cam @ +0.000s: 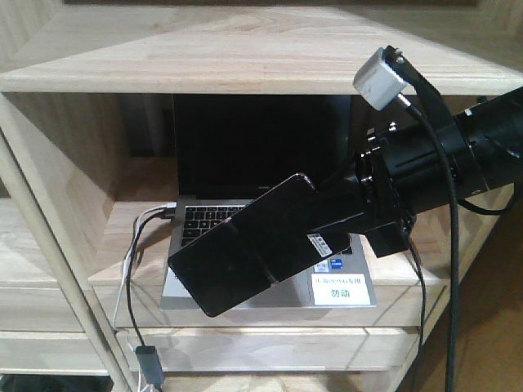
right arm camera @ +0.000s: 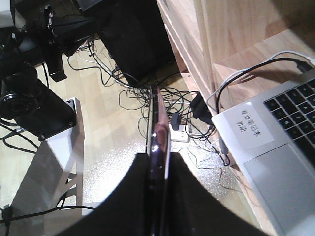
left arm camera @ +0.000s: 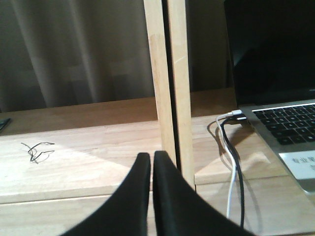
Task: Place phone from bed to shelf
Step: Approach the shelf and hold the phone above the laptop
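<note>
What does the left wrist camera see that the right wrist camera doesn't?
Only the left wrist view shows a wooden post, a curtain and a tiny black wire scrap. Only the right wrist view shows the phone, edge-on, gripped in the right tool, above a floor with tangled wires. Both show the laptop, its plugged-in cables and the pale wooden shelf.
</note>
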### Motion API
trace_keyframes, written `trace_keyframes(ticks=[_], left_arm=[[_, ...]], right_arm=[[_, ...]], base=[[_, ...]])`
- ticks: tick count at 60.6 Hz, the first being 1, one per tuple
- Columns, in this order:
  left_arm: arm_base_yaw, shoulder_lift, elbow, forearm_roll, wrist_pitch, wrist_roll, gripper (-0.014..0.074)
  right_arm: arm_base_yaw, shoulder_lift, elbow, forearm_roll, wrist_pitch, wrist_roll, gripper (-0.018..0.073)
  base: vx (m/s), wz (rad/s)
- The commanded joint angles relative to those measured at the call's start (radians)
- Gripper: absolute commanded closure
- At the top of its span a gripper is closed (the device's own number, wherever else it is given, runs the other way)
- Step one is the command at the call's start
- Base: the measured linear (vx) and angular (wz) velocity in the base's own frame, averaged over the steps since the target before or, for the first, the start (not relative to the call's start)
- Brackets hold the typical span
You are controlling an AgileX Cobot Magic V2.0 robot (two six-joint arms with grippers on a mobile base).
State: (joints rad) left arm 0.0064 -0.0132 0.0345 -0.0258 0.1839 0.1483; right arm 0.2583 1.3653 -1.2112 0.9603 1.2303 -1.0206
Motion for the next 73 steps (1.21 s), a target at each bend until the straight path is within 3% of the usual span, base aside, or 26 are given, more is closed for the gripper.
trace_keyframes(ticks=[1, 73], left_arm=[[-0.006, -0.013, -0.022, -0.009, -0.072, -0.006, 0.0595], [-0.006, -0.013, -0.022, -0.009, -0.072, -0.006, 0.0595]], right_arm=[[0.001, -0.036, -0.027, 0.078, 0.054, -0.004, 0.0561], [0.001, -0.036, -0.027, 0.078, 0.052, -0.004, 0.0561]], base=[[0.07, 0.01], [0.01, 0.0]])
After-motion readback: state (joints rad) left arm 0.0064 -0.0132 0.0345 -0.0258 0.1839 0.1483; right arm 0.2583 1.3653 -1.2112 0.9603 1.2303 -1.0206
